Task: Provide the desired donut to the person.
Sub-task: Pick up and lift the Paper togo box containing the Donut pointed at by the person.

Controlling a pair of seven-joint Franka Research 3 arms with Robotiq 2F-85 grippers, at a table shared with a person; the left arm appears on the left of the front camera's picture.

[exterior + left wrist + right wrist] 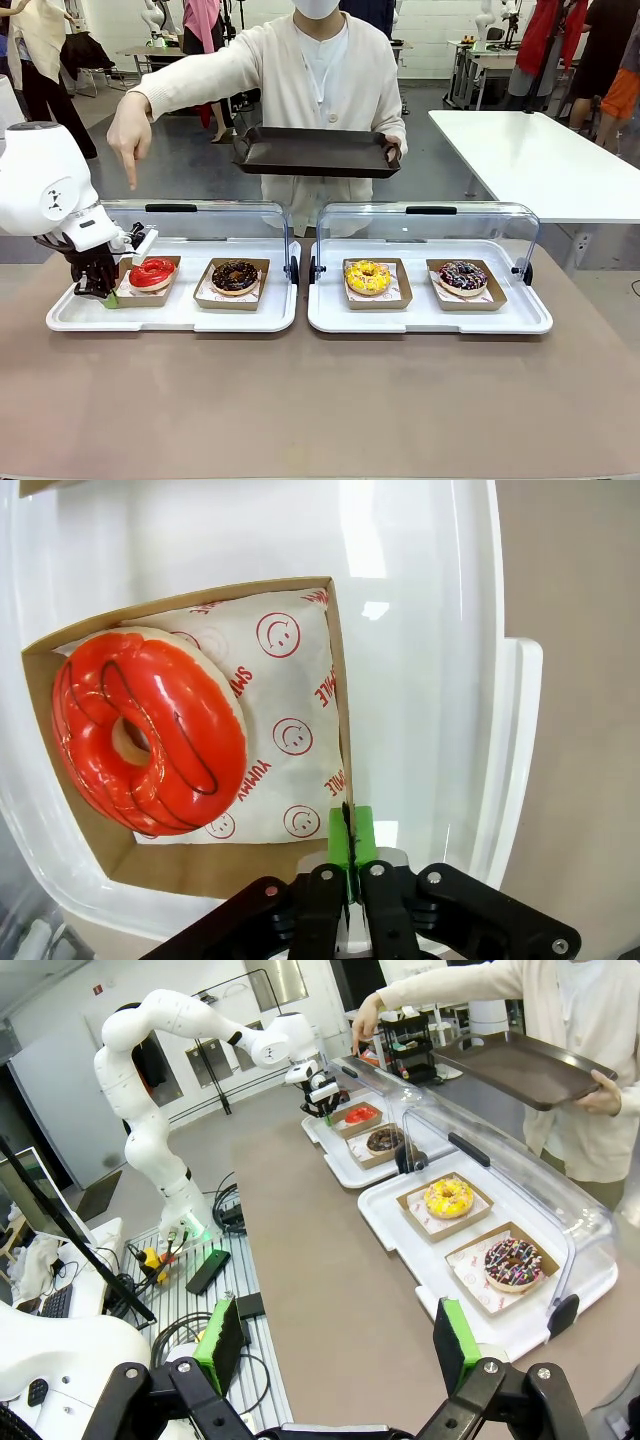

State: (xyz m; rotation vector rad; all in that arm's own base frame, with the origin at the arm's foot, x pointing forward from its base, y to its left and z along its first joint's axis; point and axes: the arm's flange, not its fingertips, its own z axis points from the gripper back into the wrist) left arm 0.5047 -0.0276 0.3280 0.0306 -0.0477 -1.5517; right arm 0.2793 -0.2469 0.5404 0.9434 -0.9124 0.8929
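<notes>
Left claw [104, 291]: at the left end of the left white tray [170, 318], green pads pinched together on the wall of a cardboard tray [337, 680].
Red donut [152, 272]: sits in that cardboard tray on smiley-printed paper, just beside the claw and not touched by it.
Pointing hand [130, 130]: the person's [320, 80] arm reaches out, index finger aimed down above the red donut's end of the tray.
Chocolate donut [235, 276]: in its own cardboard tray, right of the red one.
Dark serving tray [315, 152]: held level by the person's other hand, behind the two raised clear lids.
Right white tray [430, 322]: holds a yellow donut [368, 277], then a sprinkled donut [463, 276].
Right claw [338, 1345]: pads wide apart, holding nothing, raised over the brown worktop [300, 400].
</notes>
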